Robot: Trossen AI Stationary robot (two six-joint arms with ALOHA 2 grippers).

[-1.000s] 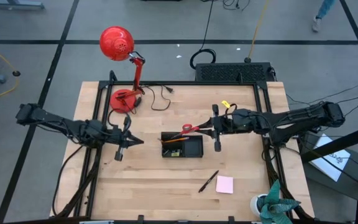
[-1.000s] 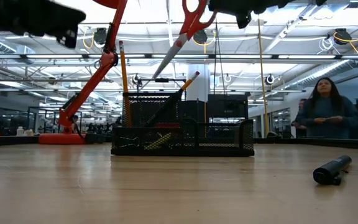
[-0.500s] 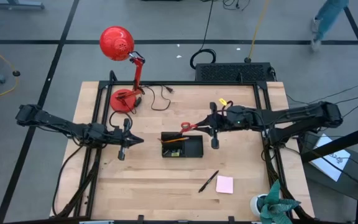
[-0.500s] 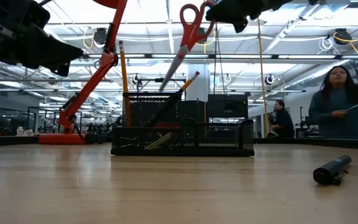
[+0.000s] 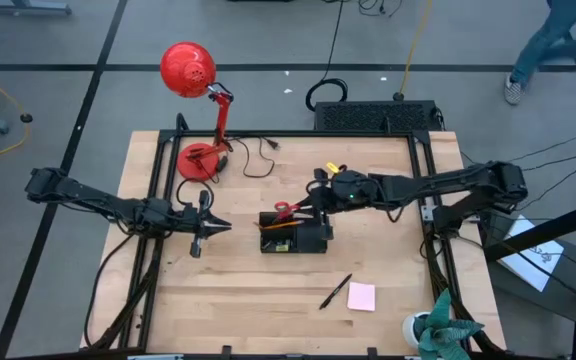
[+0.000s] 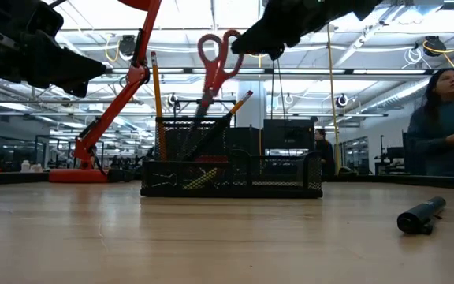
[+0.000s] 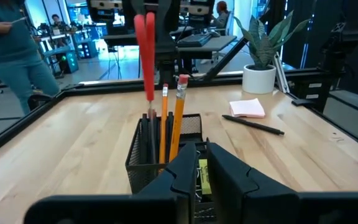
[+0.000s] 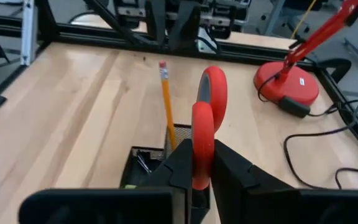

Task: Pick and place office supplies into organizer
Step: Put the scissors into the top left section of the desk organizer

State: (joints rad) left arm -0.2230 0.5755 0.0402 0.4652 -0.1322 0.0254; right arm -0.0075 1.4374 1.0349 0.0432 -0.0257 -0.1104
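Note:
The red-handled scissors (image 6: 215,55) stand nearly upright, blades down inside the tall mesh cup of the black organizer (image 5: 293,235), and my right gripper (image 5: 315,207) is shut on their handle. Two orange pencils (image 7: 178,118) also stand in that cup. My left gripper (image 5: 211,226) hovers level to the organizer's left. Its fingers stand a narrow gap apart (image 7: 201,171) with nothing between them. A black pen (image 5: 335,291) and the pink sticky-note pad (image 5: 361,296) lie flat on the table near its front right. My right gripper pinches the nearer red handle loop (image 8: 202,146) between its two fingers. The fingers come from the table's right, slanting slightly down. The scissors hang below the hold with their handles up and their blades (image 6: 199,110) inside the organizer's cup; whether the tips rest on its bottom is hidden.
A red desk lamp (image 5: 203,110) stands at the far left of the table, and a larger black box (image 5: 378,115) with cables lies behind the far edge. A potted plant (image 5: 436,328) is at the front right corner. A person (image 6: 448,118) stands in the room beyond.
My right gripper has gone toward the table's left and a little down with the scissors. They have tipped from a slant to nearly upright, and their blades have sunk into the organizer's cup. My left gripper has sunk a little.

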